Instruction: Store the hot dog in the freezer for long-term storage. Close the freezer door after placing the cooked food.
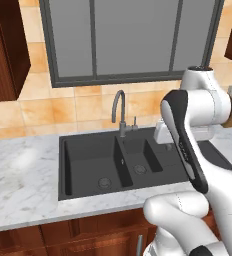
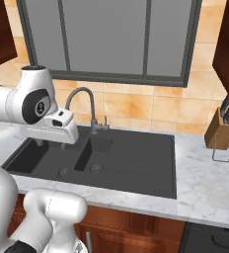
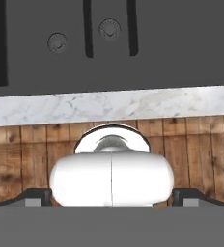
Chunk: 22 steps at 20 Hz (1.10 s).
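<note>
My gripper (image 2: 51,143) hangs over the left part of a dark double sink (image 2: 131,158), pointing down. In the hand view its two dark fingertips (image 3: 36,197) stand far apart at the bottom corners, so the gripper (image 3: 111,197) is open and holds nothing. That view looks down on the sink's drains, the marble counter edge (image 3: 133,103) and the wood plank floor below it. In the left base view the white hand (image 1: 163,134) sits behind the forearm, above the sink's right basin. The hot dog, the freezer and the freezer door are out of view.
A curved grey faucet (image 1: 119,107) rises behind the sink (image 1: 93,165). Marble counter (image 1: 23,175) runs on both sides. A wooden knife block (image 2: 224,126) stands on the counter to the right. A large window and tan tiles form the back wall.
</note>
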Tool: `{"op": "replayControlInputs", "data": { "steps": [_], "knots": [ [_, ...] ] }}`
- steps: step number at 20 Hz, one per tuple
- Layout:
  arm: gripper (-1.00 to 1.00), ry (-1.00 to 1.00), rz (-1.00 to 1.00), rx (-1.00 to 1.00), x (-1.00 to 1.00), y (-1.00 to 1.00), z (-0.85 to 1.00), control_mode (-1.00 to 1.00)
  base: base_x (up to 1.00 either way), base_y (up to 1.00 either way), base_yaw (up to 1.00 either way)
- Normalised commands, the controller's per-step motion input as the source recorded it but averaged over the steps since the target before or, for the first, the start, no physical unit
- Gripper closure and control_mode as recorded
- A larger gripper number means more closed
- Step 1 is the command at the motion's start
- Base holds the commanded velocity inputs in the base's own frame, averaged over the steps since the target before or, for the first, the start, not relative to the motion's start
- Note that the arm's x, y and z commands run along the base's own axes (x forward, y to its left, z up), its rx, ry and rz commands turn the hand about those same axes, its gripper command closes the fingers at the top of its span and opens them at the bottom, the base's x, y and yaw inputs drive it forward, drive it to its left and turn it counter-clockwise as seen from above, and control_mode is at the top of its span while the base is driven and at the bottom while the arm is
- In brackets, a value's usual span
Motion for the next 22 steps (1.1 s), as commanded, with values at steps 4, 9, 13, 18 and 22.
{"op": "replayControlInputs", "data": {
  "steps": [4,9,13,18,22],
  "knots": [
    [-1.0,0.12,-0.03,0.0,-0.04,0.0,-0.24,-1.0,0.0,0.0,0.0],
    [-1.0,-0.01,0.0,0.0,-0.05,0.0,-0.11,-1.0,0.0,0.0,0.0],
    [-1.0,0.0,0.0,0.0,0.0,0.0,0.0,1.0,-0.07,-0.09,0.0],
    [-1.0,0.0,0.0,0.0,0.0,0.0,0.0,1.0,-0.24,-0.43,0.0],
    [-1.0,0.0,0.0,0.0,0.0,0.0,0.0,1.0,-0.29,-0.54,-0.02]
  ]
}}
